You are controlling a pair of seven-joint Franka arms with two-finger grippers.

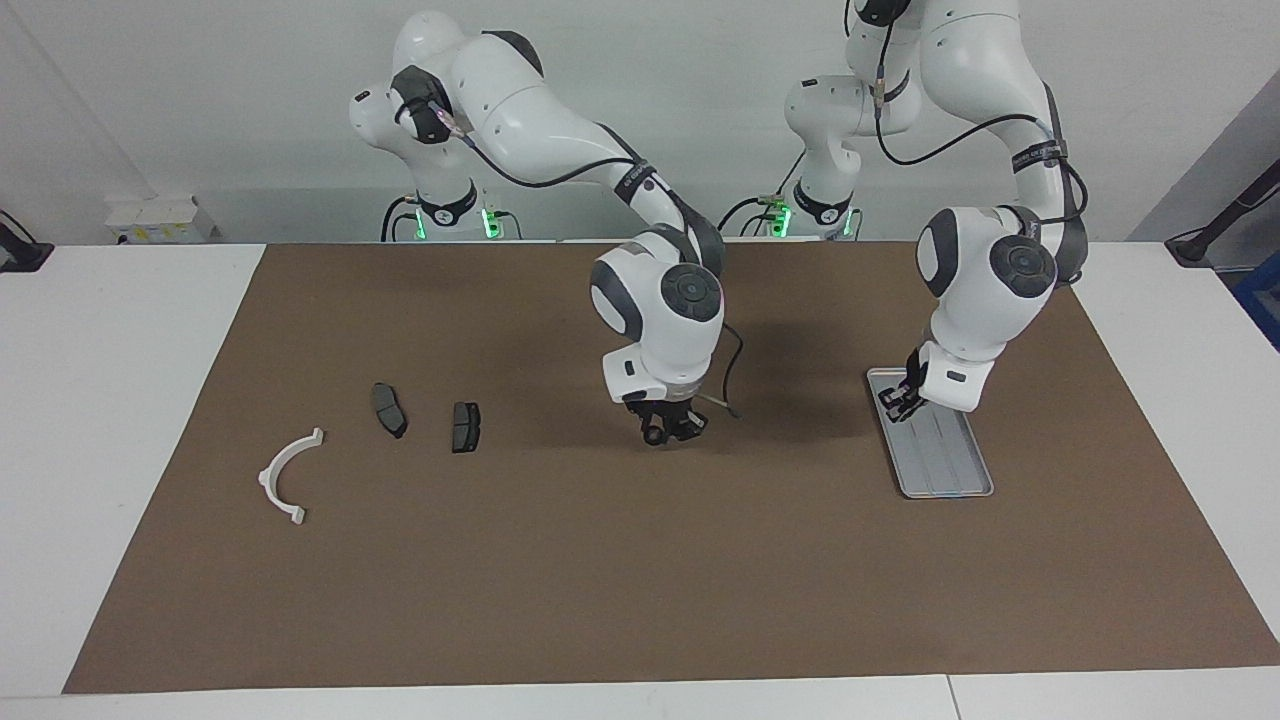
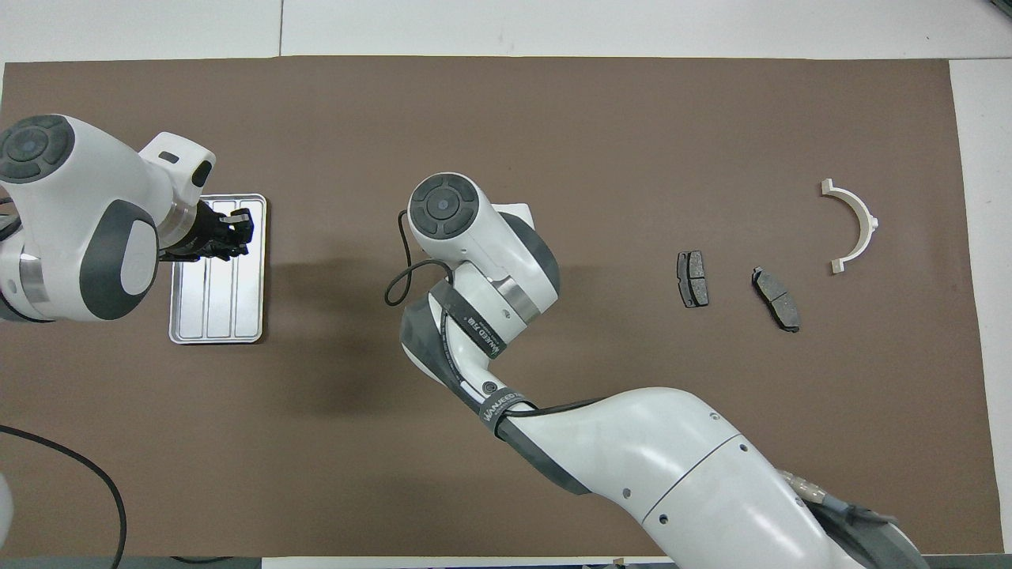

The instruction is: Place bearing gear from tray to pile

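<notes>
A flat silver-grey metal tray (image 1: 945, 460) with rounded corners, a raised rim and lengthwise ribs lies on the matte brown mat (image 1: 640, 580) of the worktop, toward the left arm's end. The left gripper (image 1: 897, 400) hangs over the tray's end nearer the robots; whether its jaws are parted or closed cannot be told, and no bearing gear shows on the ribbed surface. The right gripper (image 1: 668, 430) is low over the bare mat at mid-worktop, holding a small dark ring-shaped part, likely the bearing gear (image 1: 655, 435), in its jaws. Toward the right arm's end lies the pile: two dark grey brake pads (image 1: 466, 427) and, farther from the robots, a white half-ring plastic bracket (image 1: 284, 478).
</notes>
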